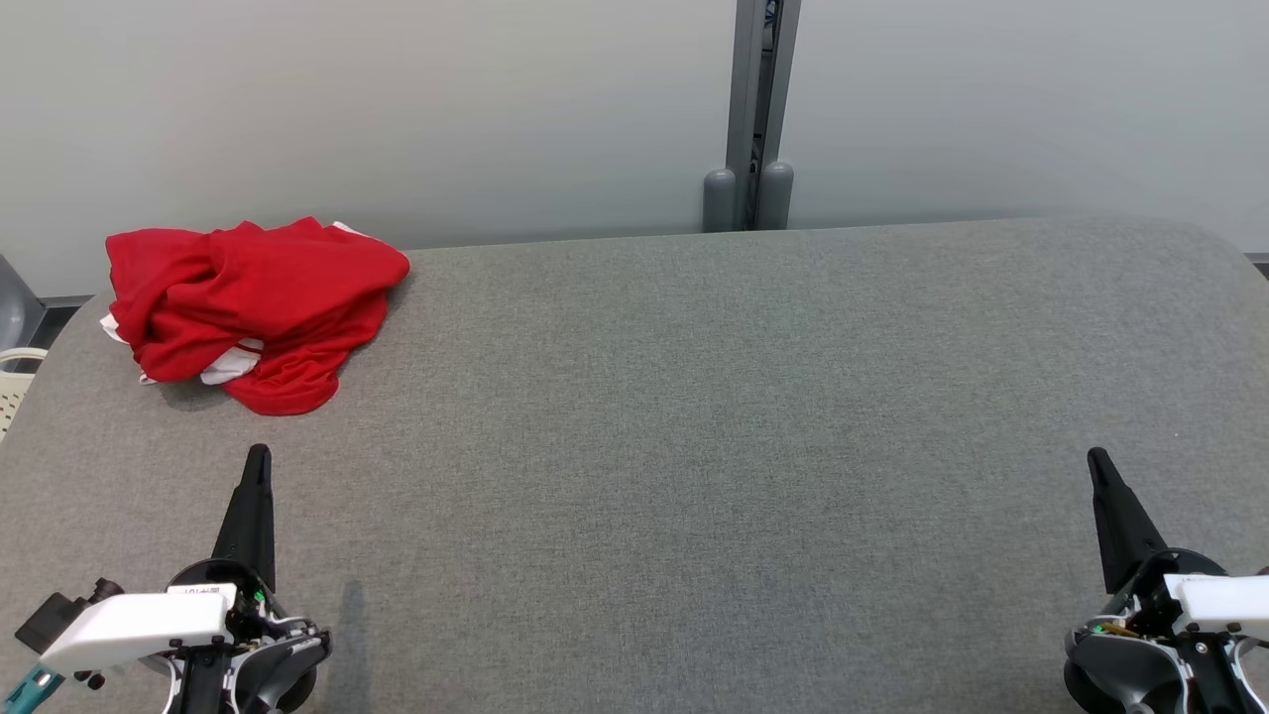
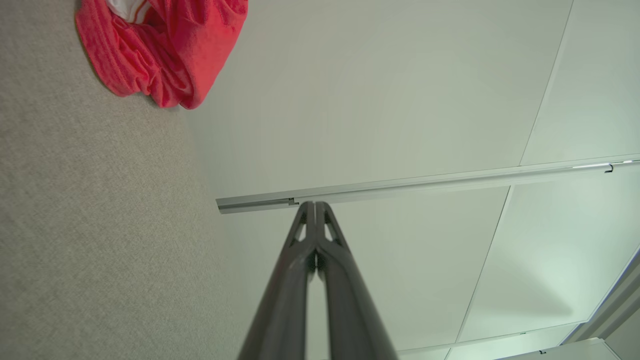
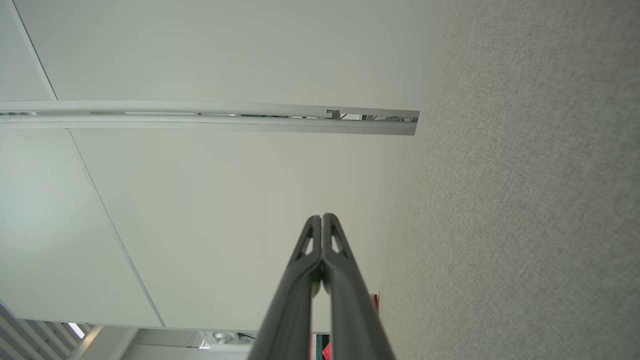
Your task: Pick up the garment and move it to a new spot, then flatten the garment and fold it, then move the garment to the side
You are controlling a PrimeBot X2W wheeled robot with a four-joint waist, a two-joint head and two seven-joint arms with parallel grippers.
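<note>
both grippers idle at the near edge, left gripper (image 1: 258, 454) at 7 o'clock of the head view, right gripper (image 1: 1098, 461) at 5 o'clock, fingers pointing away toward 12. jaws on both are clenched tip to tip with nothing between them; the wrist views confirm it for the left (image 2: 315, 205) and the right (image 3: 322, 217). between them and the target is a wide stretch of bare grey table (image 1: 694, 416). the garment (image 1: 253, 312) is a red crumpled heap at 10 o'clock, on the far left corner, and looks right up against the table's back edge and near its left edge. the left gripper is the closer one, the right is well apart from it. likely risks: jaws need to release before coming down, or closed tips will just shove the cloth, and a shove toward 10 or 12 could push it off the corner. a pale basket (image 1: 15, 382) sits just off the left edge. it's bunched in layers, so a pinch may catch one fold and drag the rest twisted, which would make flattening harder. orientation: the heap's long axis runs roughly 9 to 3. white trim shows at its near-left side. can't tell collar from hem, so no real heading. behind it a plain wall (image 1: 397, 99).
</note>
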